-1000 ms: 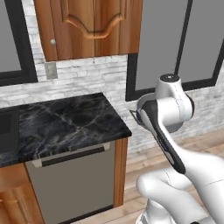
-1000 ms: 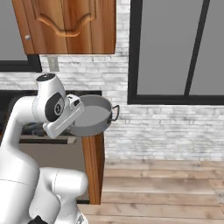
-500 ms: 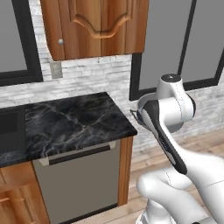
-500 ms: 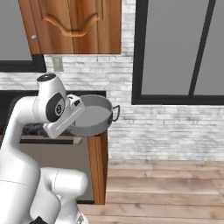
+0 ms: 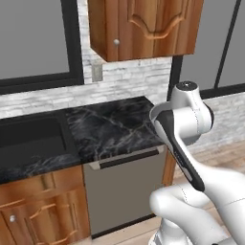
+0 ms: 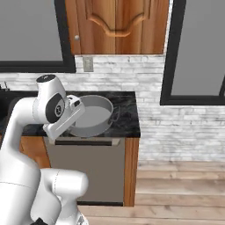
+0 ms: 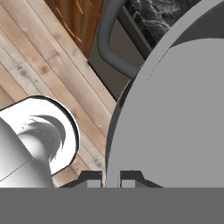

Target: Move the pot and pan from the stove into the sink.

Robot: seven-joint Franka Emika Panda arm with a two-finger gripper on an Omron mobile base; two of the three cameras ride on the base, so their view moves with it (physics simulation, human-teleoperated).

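While end effector (image 7: 110,180) clamps rim, pot (image 6: 93,116) hangs over counter (image 6: 125,124).

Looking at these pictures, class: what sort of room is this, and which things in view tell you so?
A home kitchen, most likely: a black marble counter with a sink set in it, wooden wall cabinets above, and a grey pot held over the counter.

The pot (image 6: 91,116) is held tilted above the right end of the bench (image 5: 112,129), in front of the wall. The fingers (image 7: 110,178) are closed on its rim, one either side of the wall of the pot. The sink (image 5: 29,138) is set in the bench at the left, well apart from the pot. A dishwasher (image 5: 125,189) is fitted below the bench, right of the sink. A cupboard (image 5: 146,26) is hung on the wall above the bench. Wooden floor (image 6: 184,184) lies to the right.
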